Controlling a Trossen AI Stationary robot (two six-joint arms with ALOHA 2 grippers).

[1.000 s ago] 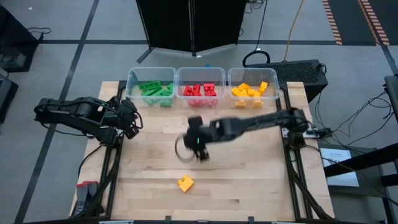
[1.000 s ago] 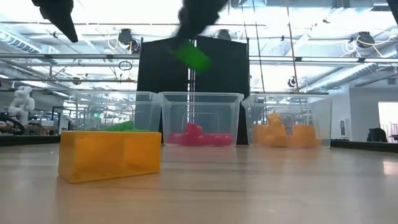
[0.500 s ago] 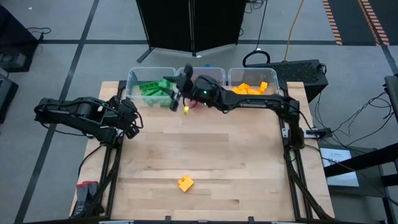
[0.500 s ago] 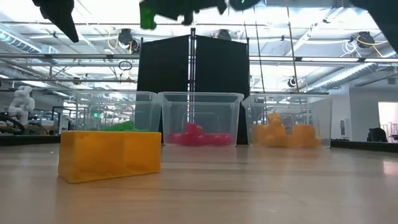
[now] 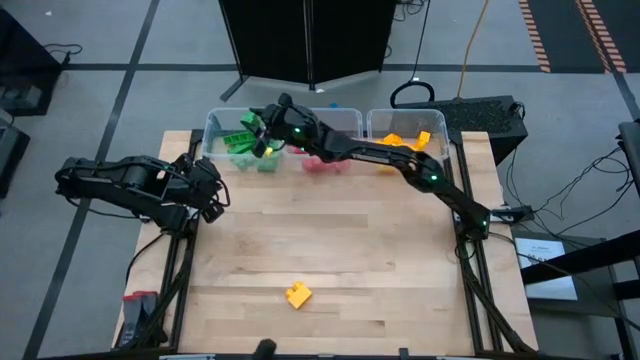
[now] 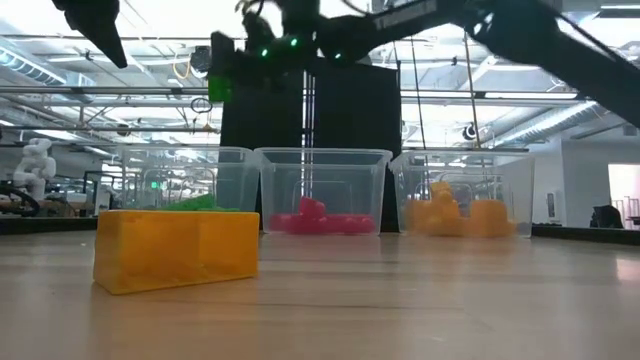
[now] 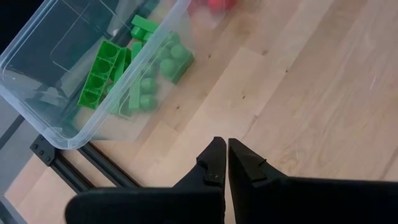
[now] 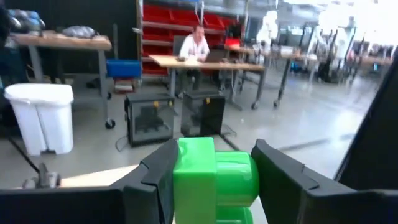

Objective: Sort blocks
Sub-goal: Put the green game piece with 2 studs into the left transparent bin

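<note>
High view: right arm stretched across the table toward 11 o'clock.
Right gripper (image 5: 262,140): clamped on a green block (image 8: 214,180), held above the bin of green blocks (image 5: 222,124).
Left gripper (image 7: 226,163): fingers pressed together, holding nothing, waiting at the table's 9 o'clock edge.
Other bins: red blocks (image 5: 323,163) at 12 o'clock, yellow blocks (image 5: 402,140) at 1 o'clock.
Loose yellow block (image 5: 297,294): on the table at 6 o'clock.

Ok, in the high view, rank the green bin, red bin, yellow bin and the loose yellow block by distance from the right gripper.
1. Green bin, directly under the right gripper.
2. Red bin, middle.
3. Yellow bin, right end.
4. Loose yellow block, near table edge.
</note>
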